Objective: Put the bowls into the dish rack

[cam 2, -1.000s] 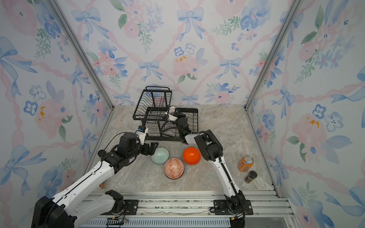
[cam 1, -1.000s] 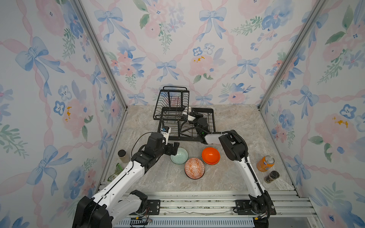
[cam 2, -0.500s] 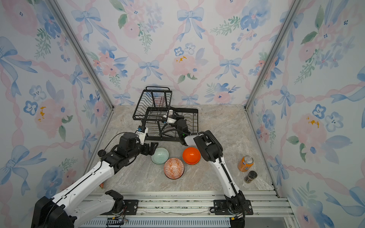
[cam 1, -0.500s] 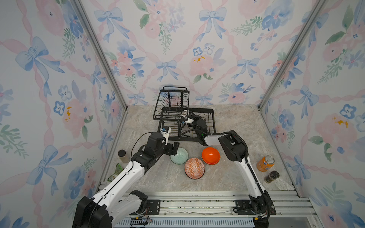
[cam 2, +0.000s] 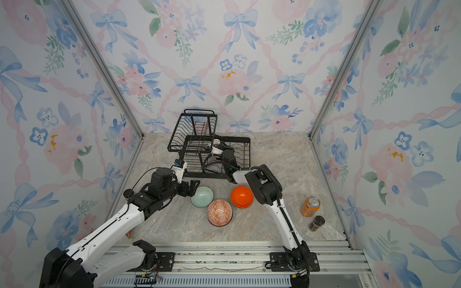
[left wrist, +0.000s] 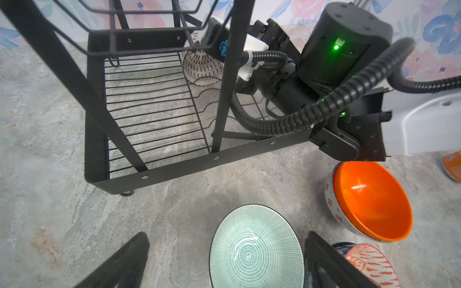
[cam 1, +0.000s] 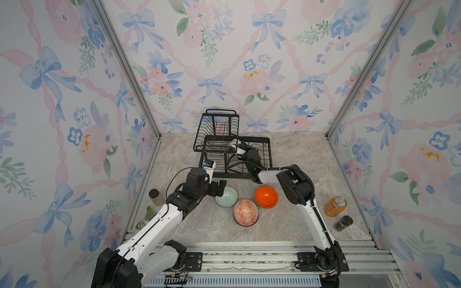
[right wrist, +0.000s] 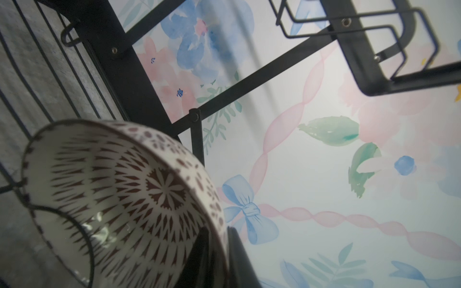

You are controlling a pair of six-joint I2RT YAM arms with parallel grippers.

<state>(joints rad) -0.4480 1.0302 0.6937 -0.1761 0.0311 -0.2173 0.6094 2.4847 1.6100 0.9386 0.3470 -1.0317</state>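
Right gripper [right wrist: 218, 240] has edged slightly deeper into the dish rack [cam 1: 232, 175]; the left arm is unchanged. White-black bowl [left wrist: 202, 67], dash-patterned, stands on edge in the rack's lower tray with its mouth toward the right gripper, whose narrow jaws pinch its wall. Release looks next. Left gripper [left wrist: 225, 237] is spread wide around the green bowl [left wrist: 254, 249], just outside the rack's front.

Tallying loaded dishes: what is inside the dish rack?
One white-black patterned bowl, tilted, in the lower tray of the dish rack, the right end effector straddling its rim. Upper basket: nothing visible. The right arm covers part of the tray.
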